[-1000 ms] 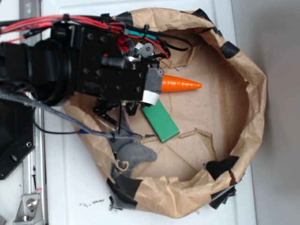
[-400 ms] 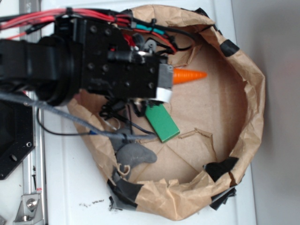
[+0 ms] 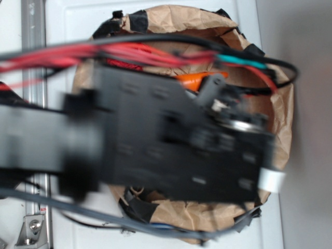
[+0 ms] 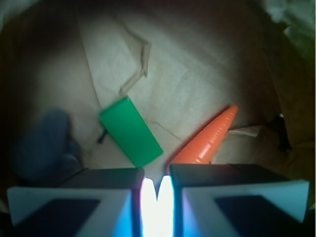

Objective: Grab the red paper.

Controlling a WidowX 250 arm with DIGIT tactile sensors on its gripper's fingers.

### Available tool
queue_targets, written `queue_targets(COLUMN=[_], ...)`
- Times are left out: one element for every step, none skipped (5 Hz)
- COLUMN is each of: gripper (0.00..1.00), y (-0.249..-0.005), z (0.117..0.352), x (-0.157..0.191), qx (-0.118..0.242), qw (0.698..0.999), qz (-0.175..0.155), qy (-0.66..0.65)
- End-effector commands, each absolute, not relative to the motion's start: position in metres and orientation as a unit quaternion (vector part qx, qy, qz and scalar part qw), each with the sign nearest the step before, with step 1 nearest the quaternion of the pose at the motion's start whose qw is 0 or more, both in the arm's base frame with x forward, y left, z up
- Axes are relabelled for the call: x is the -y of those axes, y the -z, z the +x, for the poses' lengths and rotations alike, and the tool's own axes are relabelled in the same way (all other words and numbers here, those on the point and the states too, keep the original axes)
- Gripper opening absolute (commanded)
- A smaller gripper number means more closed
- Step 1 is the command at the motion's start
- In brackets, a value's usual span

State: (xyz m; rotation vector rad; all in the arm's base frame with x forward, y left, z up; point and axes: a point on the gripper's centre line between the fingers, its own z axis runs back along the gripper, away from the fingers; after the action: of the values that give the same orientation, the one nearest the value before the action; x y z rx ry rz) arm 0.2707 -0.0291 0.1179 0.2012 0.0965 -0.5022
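From outside, my blurred arm (image 3: 155, 150) covers most of the brown ring (image 3: 282, 111); a bit of carrot (image 3: 194, 80) peeks out at twelve o'clock of it. The red paper is hidden.

At my wrist, my pincer (image 4: 157, 190) has its pads nearly together, gripping nothing. The green block (image 4: 131, 131) lies at eleven o'clock of it, the carrot at one o'clock. No red paper shows.
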Motion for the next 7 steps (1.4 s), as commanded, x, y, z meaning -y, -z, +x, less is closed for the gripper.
queue_targets(gripper=[0.97,1.0,1.0,1.0,1.0,1.0,1.0], y=[-0.12,-0.125,-0.123,-0.11,-0.094,-0.079,-0.07], z=[0.27,0.263,0.252,0.243,0.236,0.233,0.231], x=[0.04,0.019,-0.002,-0.022,-0.029,-0.032,-0.034], qx=[-0.016,0.007,0.048,0.031,-0.01,-0.03,-0.04], qw=[0.979,0.97,0.965,0.955,0.955,0.95,0.942], qz=[0.02,0.063,-0.012,0.026,0.047,0.065,0.083], qy=[0.203,0.233,0.257,0.295,0.293,0.304,0.322])
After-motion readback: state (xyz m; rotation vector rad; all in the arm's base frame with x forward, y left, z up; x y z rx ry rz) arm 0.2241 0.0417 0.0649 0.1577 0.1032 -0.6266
